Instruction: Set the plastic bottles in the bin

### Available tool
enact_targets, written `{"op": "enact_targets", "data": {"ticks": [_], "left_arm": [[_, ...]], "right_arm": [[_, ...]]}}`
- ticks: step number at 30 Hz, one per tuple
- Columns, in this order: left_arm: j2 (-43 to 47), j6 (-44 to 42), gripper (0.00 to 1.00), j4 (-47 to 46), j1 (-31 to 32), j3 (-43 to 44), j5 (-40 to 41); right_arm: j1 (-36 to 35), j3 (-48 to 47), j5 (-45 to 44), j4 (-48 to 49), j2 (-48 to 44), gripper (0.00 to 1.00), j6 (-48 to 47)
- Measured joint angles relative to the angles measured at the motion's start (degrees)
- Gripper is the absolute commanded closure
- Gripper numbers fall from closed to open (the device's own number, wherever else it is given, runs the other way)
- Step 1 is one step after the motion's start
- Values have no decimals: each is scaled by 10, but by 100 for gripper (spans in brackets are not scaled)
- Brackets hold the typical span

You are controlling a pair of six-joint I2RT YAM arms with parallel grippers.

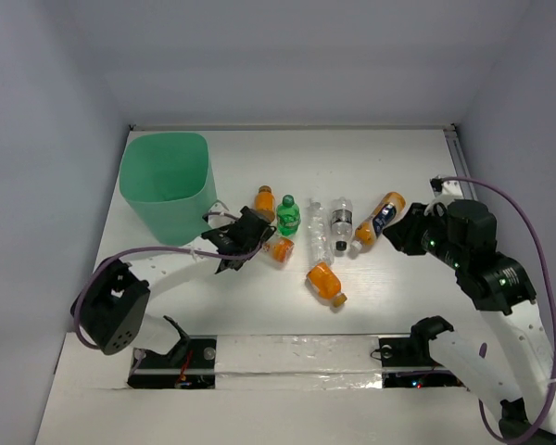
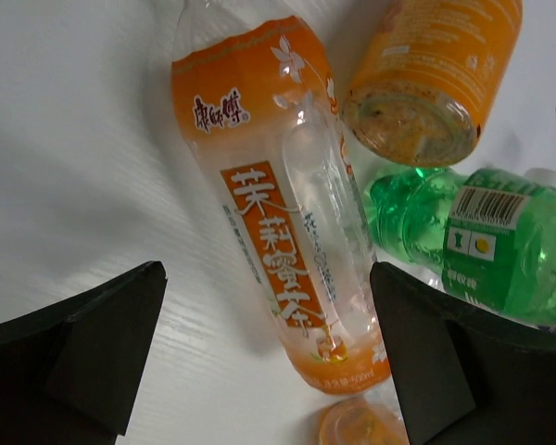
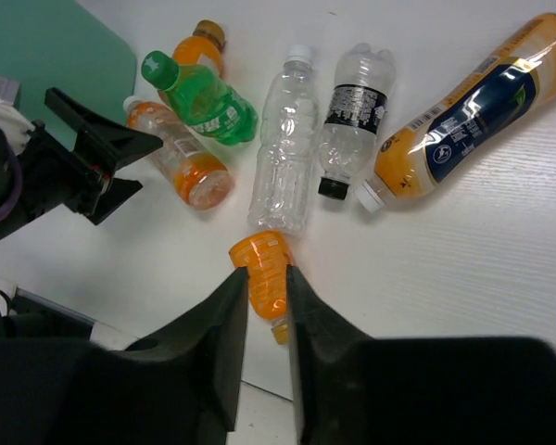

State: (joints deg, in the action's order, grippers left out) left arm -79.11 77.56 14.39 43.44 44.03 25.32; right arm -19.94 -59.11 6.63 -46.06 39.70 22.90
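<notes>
The mint-green bin (image 1: 165,185) stands at the back left. Seven bottles lie to its right: an orange one (image 1: 264,202), a green one (image 1: 288,215), an orange-labelled part-full one (image 1: 280,248), a clear one (image 1: 319,236), a clear one with a dark band (image 1: 341,222), a blue-labelled orange one (image 1: 380,219) and, nearer, another orange one (image 1: 324,283). My left gripper (image 1: 243,241) is open, its jaws either side of the orange-labelled bottle's base (image 2: 269,204). My right gripper (image 3: 267,273) is shut and empty, raised near the blue-labelled bottle (image 3: 463,120).
The bin's wall is just left of my left gripper (image 3: 134,167). The green bottle (image 2: 473,241) and an orange bottle's base (image 2: 426,74) lie close beside the left gripper's right finger. White walls enclose the table.
</notes>
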Motion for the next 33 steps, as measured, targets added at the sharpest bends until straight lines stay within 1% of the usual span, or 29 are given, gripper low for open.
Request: {"op": "enact_targets", "data": {"ticks": [2,3,5,6,9,11,12,14,16,17,18,19,20,21,22,23,27,30,33], "left_arm": [[-12,1,9,-12,-8,0,0],[-18,2,9,-19,-12,0,0],[-30,4,9,-31,-17,0,0],[-37,5,9,-38,-19,0,0],[-59,9,10,-60,-25,0,-6],[-74,10,19,-75,-27,0,-10],[-82,10,22,-83,-27,0,-12],[-93,9,33,-93,-27,0,-12],[-96,3,47,-103,-27,0,-14],[-97,0,48,-105,-27,0,-16],[-97,-7,53,-106,-27,0,-17],[-96,-7,56,-106,-27,-1,-17],[-92,-13,57,-113,-27,-6,-20],[-85,-18,57,-116,-27,-13,-23],[-75,-23,59,-116,-27,-22,-26],[-58,-29,60,-117,-27,-35,-29],[31,-53,60,-104,-18,-80,-39],[112,-78,60,-94,6,-88,-43],[196,-105,60,-91,42,-84,-44]], "right_arm": [[0,2,7,0,-5,61,0],[0,5,10,0,-9,54,1],[0,15,17,0,-19,48,3],[0,21,19,0,-23,42,5],[0,38,24,0,-29,39,10],[0,45,29,0,-26,36,14],[0,48,31,0,-23,31,15],[0,52,30,3,-13,27,22],[0,56,19,5,1,20,27],[0,56,9,5,10,18,30],[1,56,-2,7,21,14,32],[2,56,-12,8,28,13,35],[8,57,-27,10,41,12,39],[14,57,-40,16,50,9,44],[30,57,-50,20,65,9,47],[43,59,-58,28,78,9,50],[126,73,-75,69,141,5,65],[167,72,-81,99,201,1,73],[179,52,-81,122,280,1,80]]}}
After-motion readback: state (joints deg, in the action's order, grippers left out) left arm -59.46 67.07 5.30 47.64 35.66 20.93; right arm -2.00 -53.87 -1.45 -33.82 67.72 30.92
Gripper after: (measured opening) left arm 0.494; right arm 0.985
